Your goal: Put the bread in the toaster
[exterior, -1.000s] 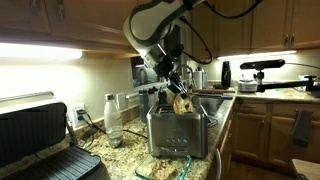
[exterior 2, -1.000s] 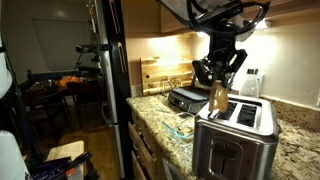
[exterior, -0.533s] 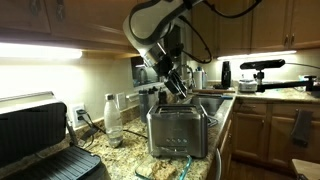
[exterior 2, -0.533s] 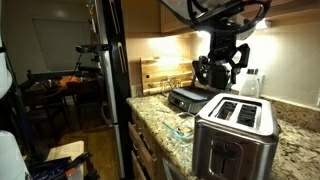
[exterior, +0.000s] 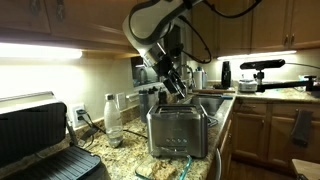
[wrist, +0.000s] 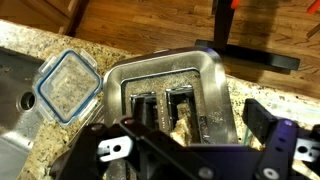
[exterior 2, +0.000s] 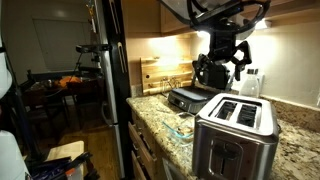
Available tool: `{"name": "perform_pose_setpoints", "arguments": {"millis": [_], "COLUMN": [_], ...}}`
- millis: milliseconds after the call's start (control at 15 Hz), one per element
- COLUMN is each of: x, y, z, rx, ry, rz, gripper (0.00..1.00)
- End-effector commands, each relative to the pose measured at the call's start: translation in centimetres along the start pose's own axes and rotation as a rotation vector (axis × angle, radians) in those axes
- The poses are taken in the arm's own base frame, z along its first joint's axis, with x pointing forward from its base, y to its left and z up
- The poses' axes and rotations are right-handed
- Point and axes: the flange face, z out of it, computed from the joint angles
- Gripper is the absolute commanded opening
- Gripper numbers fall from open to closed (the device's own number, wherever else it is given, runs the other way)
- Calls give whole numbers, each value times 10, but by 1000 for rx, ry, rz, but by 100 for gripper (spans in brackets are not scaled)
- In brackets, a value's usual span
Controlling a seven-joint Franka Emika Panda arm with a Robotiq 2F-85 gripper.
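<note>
Bread [wrist: 184,124] gone into toaster [wrist: 215,75]; hand [exterior 2: 222,74] clear above.

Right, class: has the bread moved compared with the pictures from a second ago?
Yes. The bread has dropped from above the toaster down into one of its slots; the exterior views no longer show it.

- We see a home kitchen.
- A speckled stone counter [exterior: 120,160] runs along wooden cupboards [exterior: 255,125], and lights glow under the top ones.
- On the counter stand a shiny toaster [exterior 2: 235,135] and a black grill [exterior: 35,140].
- A metal sink [wrist: 12,70] lies near the toaster.
- A tall fridge [exterior 2: 110,80] stands at the counter's end, and past it we see a room with chairs [exterior 2: 40,95].
</note>
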Motion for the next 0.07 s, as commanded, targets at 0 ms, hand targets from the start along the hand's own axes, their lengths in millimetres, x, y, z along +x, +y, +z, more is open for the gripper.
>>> {"name": "perform_pose_setpoints", "arguments": {"millis": [0], "x": [0], "y": [0], "z": [-1], "rx": [0], "ry": [-1], "rz": [0], "gripper": [99]}}
